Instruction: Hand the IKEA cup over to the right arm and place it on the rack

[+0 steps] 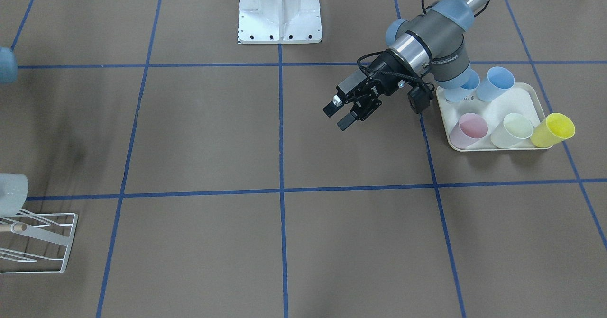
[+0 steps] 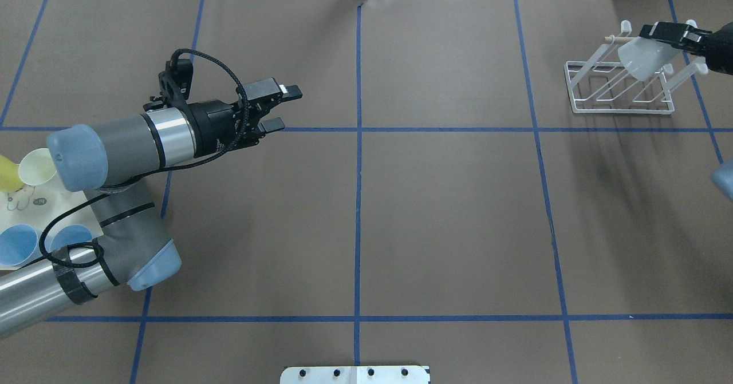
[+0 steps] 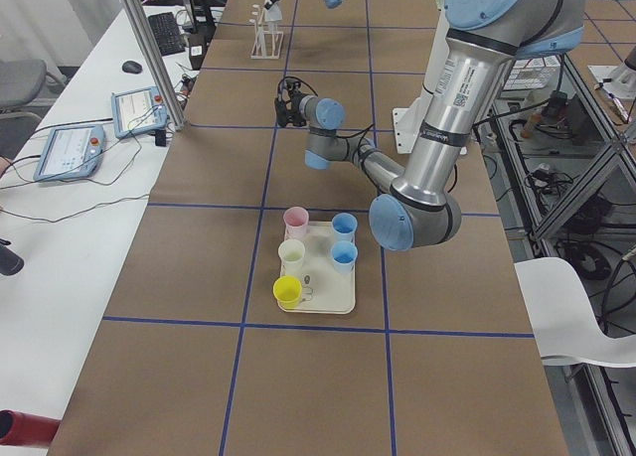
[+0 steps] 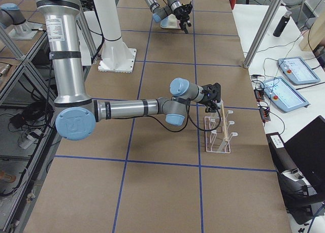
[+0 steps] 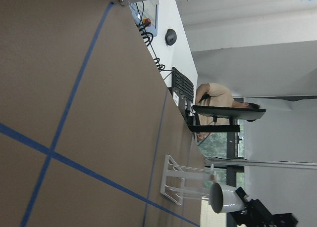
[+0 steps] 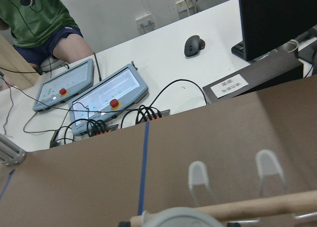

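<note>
A pale, translucent IKEA cup point(image 2: 642, 59) hangs tilted over the white wire rack point(image 2: 621, 95) at the table's far right, with the right gripper point(image 2: 658, 34) shut on its upper end. The front-facing view cuts this cup point(image 1: 12, 192) off at the left edge, just above the rack point(image 1: 47, 242). The left wrist view catches the cup point(image 5: 224, 198) beside the rack point(image 5: 181, 185). In the right wrist view, the cup's base sits just under the wooden dowel point(image 6: 277, 204). My left gripper point(image 2: 287, 108) is open and empty above the table, left of centre.
A cream tray point(image 1: 524, 101) by the left arm carries pink point(image 1: 469, 129), pale green point(image 1: 514, 129) and blue point(image 1: 495, 83) cups, with a yellow cup point(image 1: 554, 129) at its edge. The robot's white base point(image 1: 280, 12) stands mid-table. A person sits beyond the far edge.
</note>
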Motion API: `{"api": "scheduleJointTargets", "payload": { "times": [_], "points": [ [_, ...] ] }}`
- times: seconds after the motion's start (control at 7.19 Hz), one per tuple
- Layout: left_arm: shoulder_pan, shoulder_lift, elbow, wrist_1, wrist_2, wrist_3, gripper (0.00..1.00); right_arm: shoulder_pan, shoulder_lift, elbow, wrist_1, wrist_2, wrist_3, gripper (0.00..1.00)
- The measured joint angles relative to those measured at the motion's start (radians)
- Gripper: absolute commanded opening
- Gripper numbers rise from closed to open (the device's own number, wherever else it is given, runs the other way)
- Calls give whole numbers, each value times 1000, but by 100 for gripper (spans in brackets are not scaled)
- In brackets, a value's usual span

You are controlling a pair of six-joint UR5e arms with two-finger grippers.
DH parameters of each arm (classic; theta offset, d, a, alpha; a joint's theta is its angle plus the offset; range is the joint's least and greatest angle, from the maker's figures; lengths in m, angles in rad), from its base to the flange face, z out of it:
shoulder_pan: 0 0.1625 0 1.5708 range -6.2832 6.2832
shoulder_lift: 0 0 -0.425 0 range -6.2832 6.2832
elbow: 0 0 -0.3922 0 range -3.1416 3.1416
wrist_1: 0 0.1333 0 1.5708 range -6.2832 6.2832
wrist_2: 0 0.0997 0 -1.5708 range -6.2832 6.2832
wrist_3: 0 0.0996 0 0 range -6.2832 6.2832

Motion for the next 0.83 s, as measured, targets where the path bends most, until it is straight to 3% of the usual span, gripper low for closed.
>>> {"api": "scheduleJointTargets", "payload": {
  "times": [0.83],
  "points": [
    [-7, 20, 0, 33, 0, 33, 100, 10, -42, 39, -46, -36, -65, 0]
  ]
}}
